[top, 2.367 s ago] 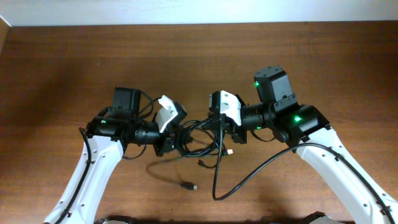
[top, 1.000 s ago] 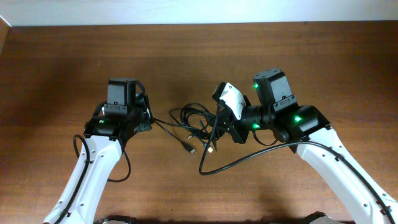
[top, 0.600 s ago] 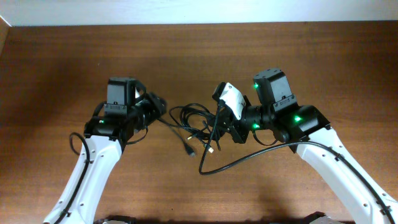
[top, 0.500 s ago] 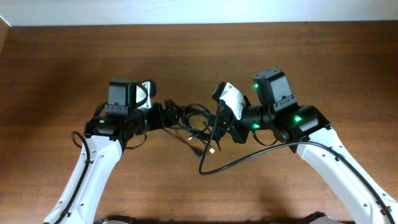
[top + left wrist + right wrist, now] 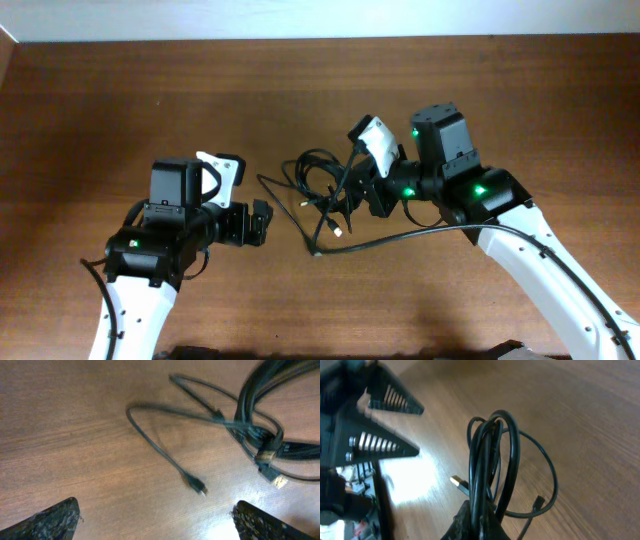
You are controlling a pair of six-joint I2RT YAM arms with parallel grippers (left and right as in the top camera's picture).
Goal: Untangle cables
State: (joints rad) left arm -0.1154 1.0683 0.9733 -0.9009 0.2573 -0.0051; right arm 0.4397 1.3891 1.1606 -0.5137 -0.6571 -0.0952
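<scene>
The left arm reaches in from the near edge, its left gripper pointing right, fingers spread wide and empty; the right arm bends leftward, its right gripper clamped on the cables.

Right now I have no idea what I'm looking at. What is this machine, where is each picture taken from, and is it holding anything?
It is a robot with two white arms at a wooden table, each ending in a two-finger gripper. The wide picture comes from a camera fixed above the table; the other two come from small cameras on the wrists, looking along each arm's own fingers. The thin black cords with small plugs, looped together, are the cables. The right gripper is shut on the bundle, and its wrist view shows the loops standing out from the clamp. The left gripper is open and holds nothing; its dark fingertips show in the lower corners of its view. A loose end with a plug lies on the wood before it.
</scene>
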